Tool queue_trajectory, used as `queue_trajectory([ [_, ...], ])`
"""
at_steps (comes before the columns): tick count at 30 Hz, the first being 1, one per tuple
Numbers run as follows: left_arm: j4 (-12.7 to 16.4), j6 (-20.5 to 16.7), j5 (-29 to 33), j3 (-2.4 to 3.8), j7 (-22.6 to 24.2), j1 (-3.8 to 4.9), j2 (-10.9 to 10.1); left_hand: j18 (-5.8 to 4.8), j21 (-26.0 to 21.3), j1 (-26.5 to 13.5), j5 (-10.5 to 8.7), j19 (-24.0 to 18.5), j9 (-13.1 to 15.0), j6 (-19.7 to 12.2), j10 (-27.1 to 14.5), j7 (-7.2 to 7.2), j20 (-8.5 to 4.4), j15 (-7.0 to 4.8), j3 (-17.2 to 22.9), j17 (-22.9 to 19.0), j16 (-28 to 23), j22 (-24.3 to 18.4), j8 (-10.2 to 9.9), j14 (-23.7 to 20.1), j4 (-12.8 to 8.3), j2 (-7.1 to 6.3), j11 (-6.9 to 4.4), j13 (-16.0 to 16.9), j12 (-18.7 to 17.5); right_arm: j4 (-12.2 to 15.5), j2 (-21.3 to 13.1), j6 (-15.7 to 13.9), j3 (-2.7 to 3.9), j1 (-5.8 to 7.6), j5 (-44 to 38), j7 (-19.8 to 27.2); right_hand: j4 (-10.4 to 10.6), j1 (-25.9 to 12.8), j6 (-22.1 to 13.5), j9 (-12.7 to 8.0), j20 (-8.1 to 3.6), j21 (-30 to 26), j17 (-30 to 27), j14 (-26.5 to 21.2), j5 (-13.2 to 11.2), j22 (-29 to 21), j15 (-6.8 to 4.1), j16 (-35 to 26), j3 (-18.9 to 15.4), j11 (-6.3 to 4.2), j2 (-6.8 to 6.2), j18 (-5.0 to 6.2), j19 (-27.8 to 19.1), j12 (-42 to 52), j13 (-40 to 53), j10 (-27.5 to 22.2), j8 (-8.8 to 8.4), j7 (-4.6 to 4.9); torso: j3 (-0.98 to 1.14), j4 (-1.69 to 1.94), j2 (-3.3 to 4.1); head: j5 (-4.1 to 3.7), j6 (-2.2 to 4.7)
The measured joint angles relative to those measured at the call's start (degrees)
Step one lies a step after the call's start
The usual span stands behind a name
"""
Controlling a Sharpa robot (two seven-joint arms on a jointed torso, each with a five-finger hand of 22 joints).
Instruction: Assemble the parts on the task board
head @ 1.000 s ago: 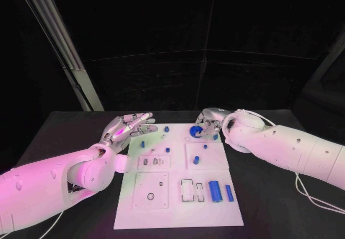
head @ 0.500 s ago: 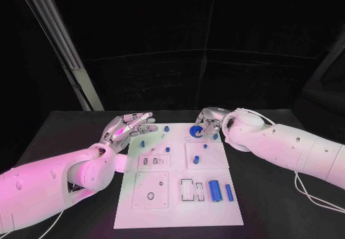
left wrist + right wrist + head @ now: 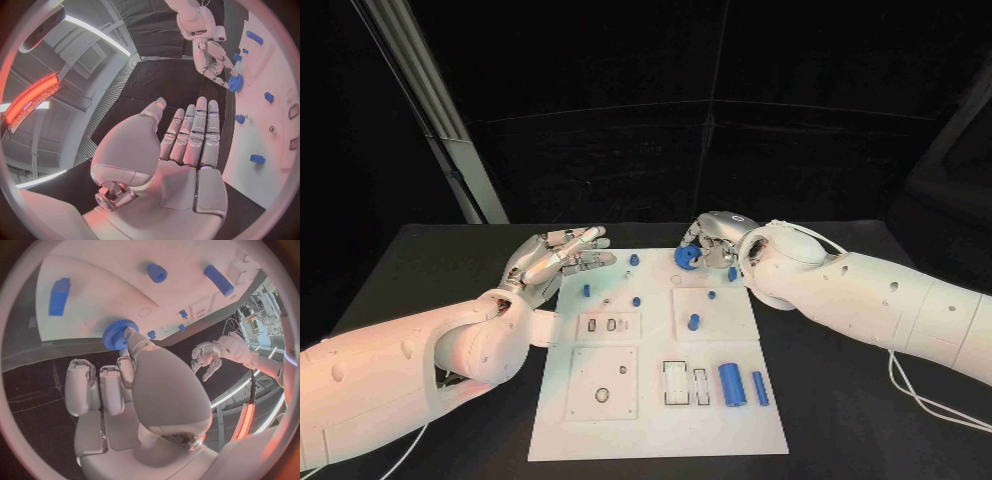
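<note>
Right hand [image 3: 715, 243] pinches a blue gear [image 3: 687, 257] at its fingertips over the board's [image 3: 646, 420] far edge, apparently for seating. Left hand [image 3: 560, 253] idle beside it, fingers spread, holding nothing.

A black table [image 3: 430, 262] stands before a dark curtain [image 3: 733, 150]. A pale metal post [image 3: 437, 120] slants toward 11 o'clock. A ribbed ceiling [image 3: 94, 55] carries a glowing orange lamp [image 3: 28, 100].
</note>
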Motion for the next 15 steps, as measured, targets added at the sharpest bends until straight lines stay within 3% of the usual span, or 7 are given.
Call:
queue_trajectory([
  [2,0.0,0.07,0.35,0.0,-0.04,0.0,-0.01,0.0,0.0,0.0,0.0,0.0,0.0,0.0,0.0,0.0,0.0,0.0,0.0,0.0,0.0,0.0,0.0,0.0,0.0,0.0,0.0,0.0,0.0,0.96,0.09,-0.62,0.0,0.0,0.35,0.11,0.0,-1.1,0.01,-2.36,0.0,0.09,0.0,0.0,1.05,0.0,-0.01,0.0,0.01,0.0,0.21,0.0,0.0,0.02,0.19,0.01,0.0,-0.01,0.0,0.01,-0.02,0.04,0.01],
  [6,0.05,0.28,0.9,0.0,-0.12,0.0,-0.06,0.0,0.0,0.0,0.0,0.0,0.0,0.0,0.0,0.0,0.0,0.0,0.0,0.0,0.0,0.0,0.0,0.0,0.0,0.0,0.0,0.0,0.0,2.38,0.89,-1.5,0.01,0.0,1.25,0.28,-0.01,-4.6,0.06,-2.36,0.01,0.09,0.0,-0.01,1.96,0.0,-0.02,0.0,0.01,-0.54,-0.26,0.01,0.4,0.21,0.16,0.97,0.0,-0.06,-0.03,0.07,-0.03,0.16,0.03],
  [15,0.17,0.63,1.54,-0.01,-0.23,0.0,-0.08,0.0,0.0,0.0,0.0,0.0,0.0,0.0,0.0,0.0,0.0,0.0,0.0,0.0,0.0,0.0,0.0,0.0,0.0,0.0,0.0,0.0,0.0,2.91,5.11,-2.95,0.01,0.01,1.93,0.31,1.34,-6.27,0.18,-2.36,0.01,0.09,0.0,-0.02,2.24,-0.01,-0.02,0.0,1.35,-1.13,-1.16,0.01,0.41,0.35,0.24,1.55,0.01,-0.18,-0.08,0.18,-0.02,0.38,-0.01],
])
